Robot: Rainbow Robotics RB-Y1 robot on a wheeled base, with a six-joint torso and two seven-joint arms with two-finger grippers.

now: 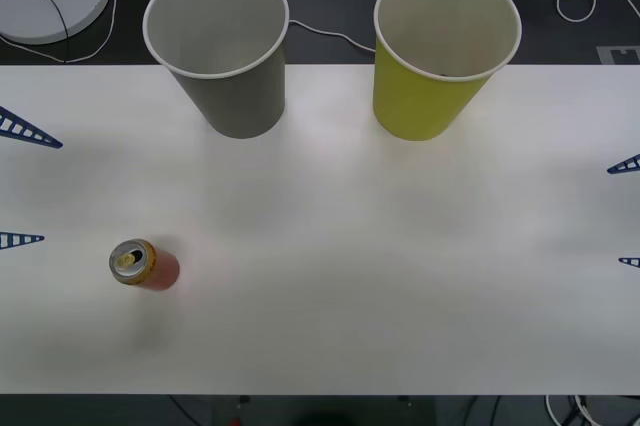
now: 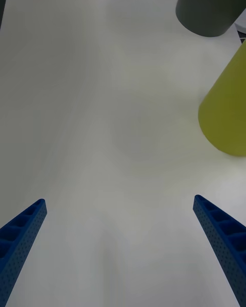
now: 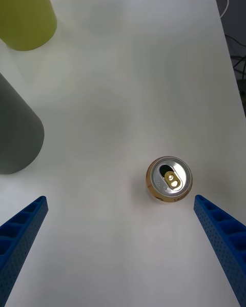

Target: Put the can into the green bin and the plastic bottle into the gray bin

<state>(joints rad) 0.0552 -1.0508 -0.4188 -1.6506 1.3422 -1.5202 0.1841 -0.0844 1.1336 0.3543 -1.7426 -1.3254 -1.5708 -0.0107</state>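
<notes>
The can (image 1: 144, 265) is seen upright at the lower left of the desk (image 1: 400, 276). The left pincer (image 1: 20, 186) is spread beside it, the right pincer (image 1: 628, 214) spread too. Tipping is risked by an off-centre grasp. The gray bin (image 1: 225, 46) and green bin (image 1: 440, 51) are set farthest.

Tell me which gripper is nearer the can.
Left. The left gripper waits open at the table's left edge, close beside the can. The right gripper, also open, sits at the opposite edge, the whole table away.
</notes>
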